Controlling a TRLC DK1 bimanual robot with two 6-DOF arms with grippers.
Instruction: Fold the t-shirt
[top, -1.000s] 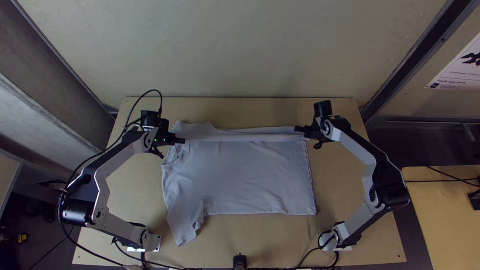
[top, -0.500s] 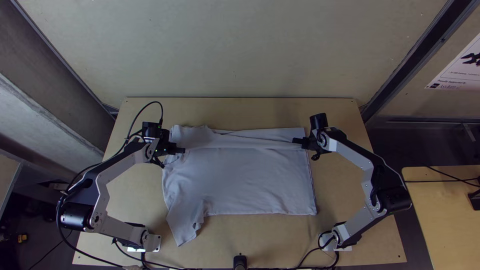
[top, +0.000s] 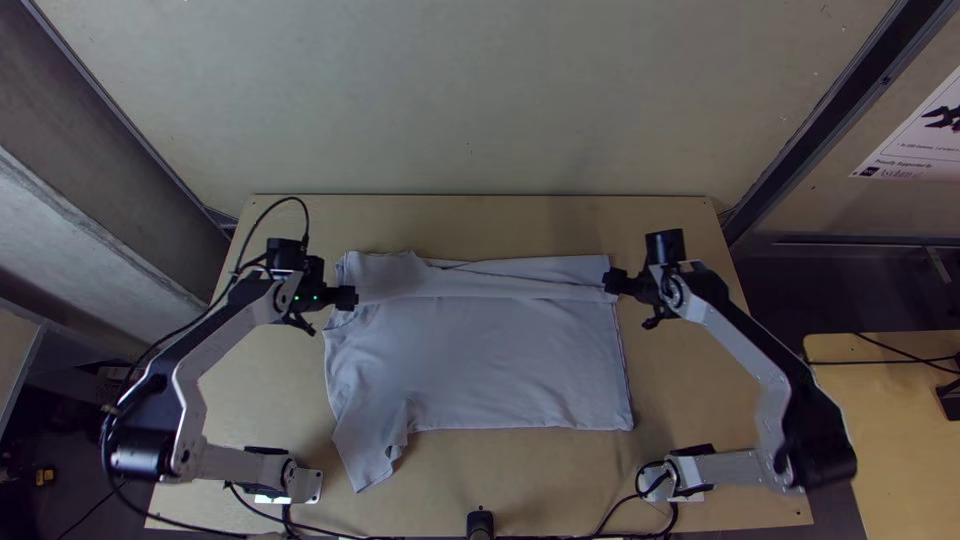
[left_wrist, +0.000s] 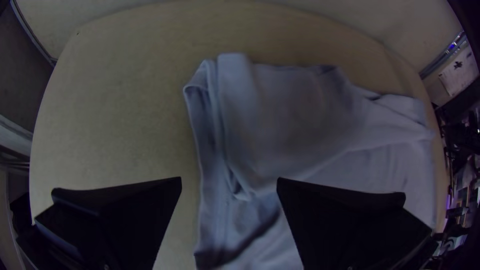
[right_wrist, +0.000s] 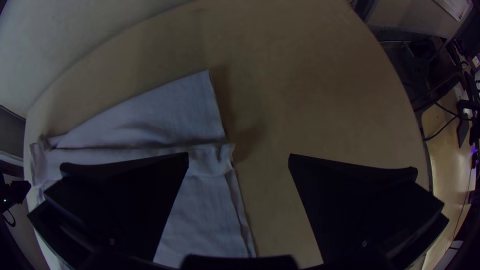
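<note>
The pale grey t-shirt (top: 490, 360) lies flat on the table, its far edge turned over toward the near side as a narrow strip; one sleeve (top: 370, 450) points to the near left. At the strip's left end is my left gripper (top: 350, 298). My right gripper (top: 610, 282) is at the strip's right end. In the left wrist view my left gripper (left_wrist: 229, 182) stands open above the folded cloth (left_wrist: 295, 115). In the right wrist view my right gripper (right_wrist: 239, 157) is open too, with the shirt's side edge and the strip's end (right_wrist: 217, 157) between and beyond its fingers.
Bare wooden table (top: 520, 225) lies beyond the shirt and on both its sides. A black post (top: 480, 522) stands at the near edge, with cables (top: 560, 537) running along there. Another wooden table (top: 880, 430) stands at the right.
The strip of cloth has come down toward the near side and now lies flat. Both grippers have come nearer as well, then moved outward, the left one leftward and the right one rightward.
</note>
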